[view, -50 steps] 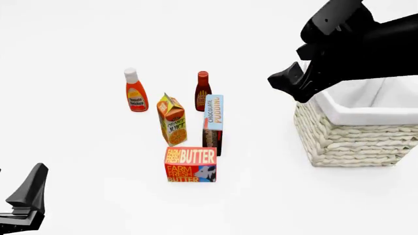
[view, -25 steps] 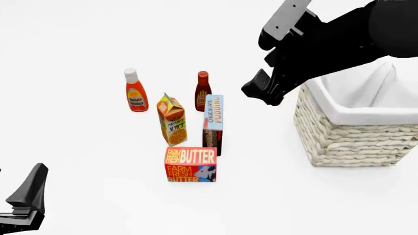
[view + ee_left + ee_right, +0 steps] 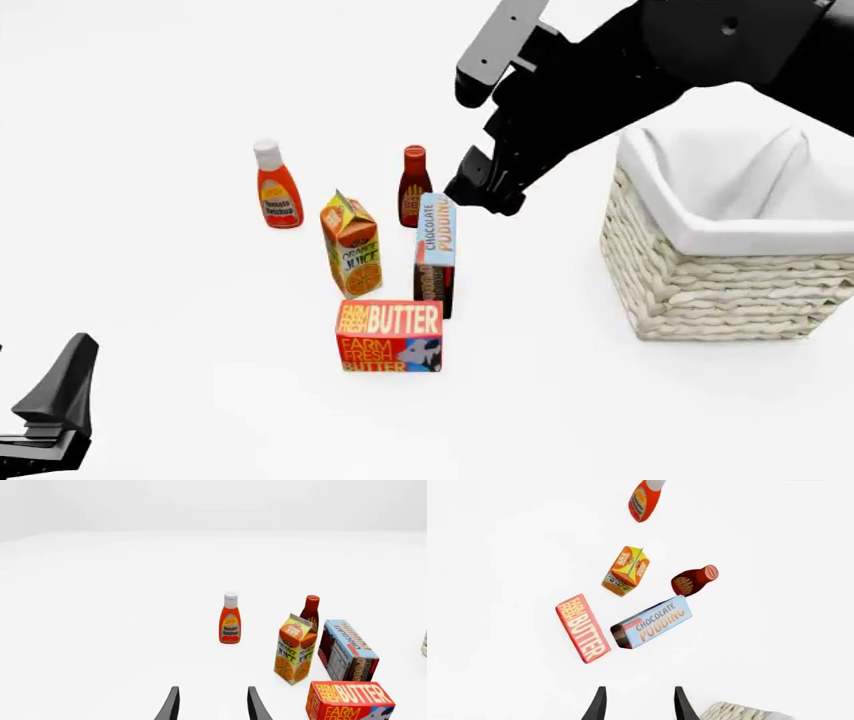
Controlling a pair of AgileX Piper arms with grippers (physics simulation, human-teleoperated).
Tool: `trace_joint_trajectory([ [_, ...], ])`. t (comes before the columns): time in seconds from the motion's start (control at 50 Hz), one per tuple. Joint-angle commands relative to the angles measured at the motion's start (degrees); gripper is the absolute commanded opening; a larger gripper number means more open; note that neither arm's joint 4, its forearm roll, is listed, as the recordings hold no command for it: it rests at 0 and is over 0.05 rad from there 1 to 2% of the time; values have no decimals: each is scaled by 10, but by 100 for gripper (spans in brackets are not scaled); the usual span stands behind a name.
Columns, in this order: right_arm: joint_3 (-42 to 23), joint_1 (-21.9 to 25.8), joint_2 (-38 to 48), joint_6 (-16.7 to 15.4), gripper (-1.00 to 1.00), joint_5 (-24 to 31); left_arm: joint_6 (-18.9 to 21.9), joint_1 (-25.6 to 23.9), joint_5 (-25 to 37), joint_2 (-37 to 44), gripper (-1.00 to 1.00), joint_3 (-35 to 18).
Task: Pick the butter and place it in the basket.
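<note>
The butter (image 3: 388, 336) is a red-orange box lying at the near end of the grocery cluster, also seen in the left wrist view (image 3: 348, 700) and the right wrist view (image 3: 582, 628). The cream wicker basket (image 3: 721, 285) with white lining stands to the right. My right gripper (image 3: 483, 192) hangs in the air beside the dark red bottle, left of the basket and beyond the butter. In its own view that gripper (image 3: 639, 707) is open with nothing between the fingers. My left gripper (image 3: 54, 405) rests low at the near left, open and empty (image 3: 212, 707).
Behind the butter stand a chocolate pudding box (image 3: 435, 255), an orange juice carton (image 3: 351, 243), a dark red sauce bottle (image 3: 414, 187) and a ketchup bottle (image 3: 276, 186). A corner of the basket (image 3: 740, 712) shows in the right wrist view.
My right arm has swung left from above the basket's rim to beside the dark red bottle. The left arm and all groceries have stayed put.
</note>
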Motion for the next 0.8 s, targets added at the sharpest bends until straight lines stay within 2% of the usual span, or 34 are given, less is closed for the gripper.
trace_joint_trajectory([
  [0.02,-35,15,41,-8,100,17,0,0,0,0,100,0],
  [0.5,-139,36,141,-21,100,74,0,0,0,0,100,0],
  [0.8,-181,43,189,-24,100,98,0,0,0,0,100,0],
])
